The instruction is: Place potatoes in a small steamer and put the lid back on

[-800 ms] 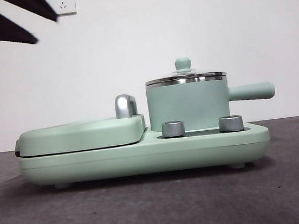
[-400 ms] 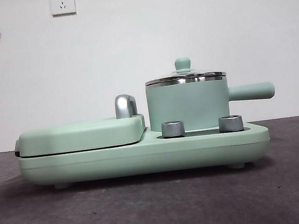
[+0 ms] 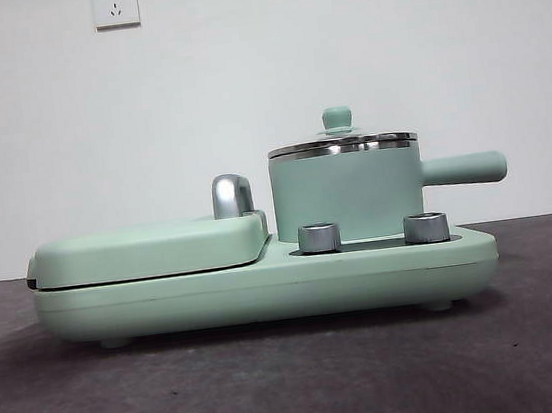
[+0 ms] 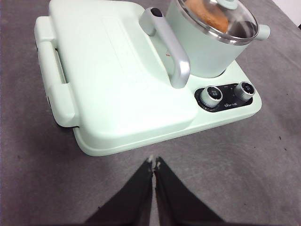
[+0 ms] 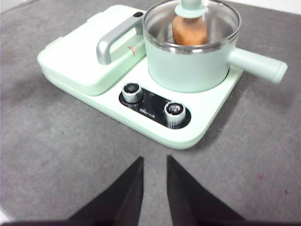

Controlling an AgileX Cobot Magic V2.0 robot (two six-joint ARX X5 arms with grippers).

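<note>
Grey felt tabletop (image 3: 298, 385), left hand (image 4: 154, 162) pressed together above it, right hand (image 5: 154, 160) slightly spread, glass lid (image 5: 192, 21) seated on mint steamer (image 5: 188, 66), crusty potato (image 5: 189, 31) inside.

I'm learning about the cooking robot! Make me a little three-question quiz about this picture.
1. True or false: the glass lid sits on the green pot.
2. What is inside the pot? A) an egg B) a brown potato C) nothing
3. Fill in: the left pincer is ____ and holds nothing.

Key:
1. True. The lid rests on the pot's steel rim.
2. B. It shows through the glass.
3. Shut. The right pincer is mostly shut, also holding nothing; both hang over the grey table, apart from the cooker.
</note>
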